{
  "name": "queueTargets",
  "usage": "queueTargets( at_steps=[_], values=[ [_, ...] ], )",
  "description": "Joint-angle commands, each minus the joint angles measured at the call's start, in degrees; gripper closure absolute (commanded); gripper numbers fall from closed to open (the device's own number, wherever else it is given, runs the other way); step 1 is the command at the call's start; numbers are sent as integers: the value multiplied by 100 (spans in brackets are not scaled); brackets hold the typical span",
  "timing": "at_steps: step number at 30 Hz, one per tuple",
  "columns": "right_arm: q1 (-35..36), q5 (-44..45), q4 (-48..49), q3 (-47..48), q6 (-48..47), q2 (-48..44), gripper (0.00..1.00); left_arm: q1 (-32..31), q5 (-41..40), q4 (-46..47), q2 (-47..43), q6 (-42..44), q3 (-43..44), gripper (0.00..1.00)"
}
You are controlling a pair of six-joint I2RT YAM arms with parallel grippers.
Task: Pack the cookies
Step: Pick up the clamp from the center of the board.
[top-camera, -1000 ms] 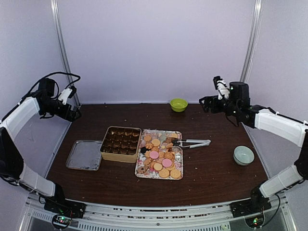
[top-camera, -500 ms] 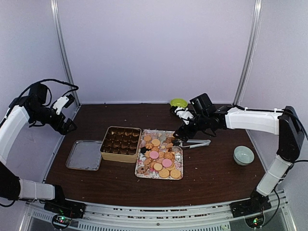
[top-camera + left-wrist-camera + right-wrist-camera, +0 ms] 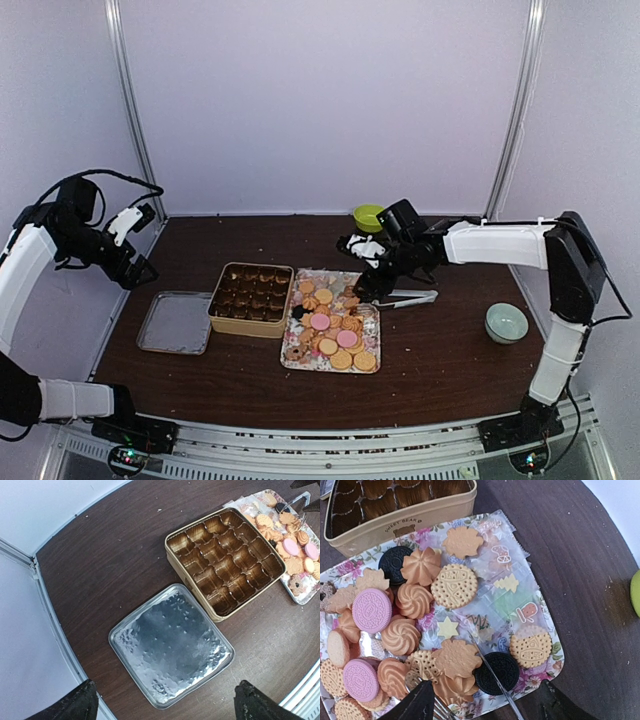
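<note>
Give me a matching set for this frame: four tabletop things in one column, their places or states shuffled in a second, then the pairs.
Column one:
1. gold tin
2. silver lid
3. green bowl
4. cookies

Column two:
A. near the far edge of the table
B. heaped on the floral tray
C. lying flat, just left of the tin
D. open, its brown paper cups holding no cookies

Pairs: 1-D, 2-C, 3-A, 4-B
</note>
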Motion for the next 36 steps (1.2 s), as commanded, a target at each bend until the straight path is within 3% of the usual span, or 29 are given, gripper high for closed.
queueTargets(
  at_steps=[1, 20, 28, 36],
  values=[
    [26, -105, -110, 224, -306, 175, 30, -43, 57, -80, -21, 7, 181, 2],
    [-80, -297, -517, 835, -693, 931, 44, -49, 87, -76, -172, 79, 259, 2],
    [-80, -359, -675, 1014, -779, 1143, 63, -45, 149, -76, -160, 83, 261, 2],
    [-80, -298, -640, 1026, -840, 1135, 76, -47, 106, -77, -201, 139, 279, 2]
  ],
)
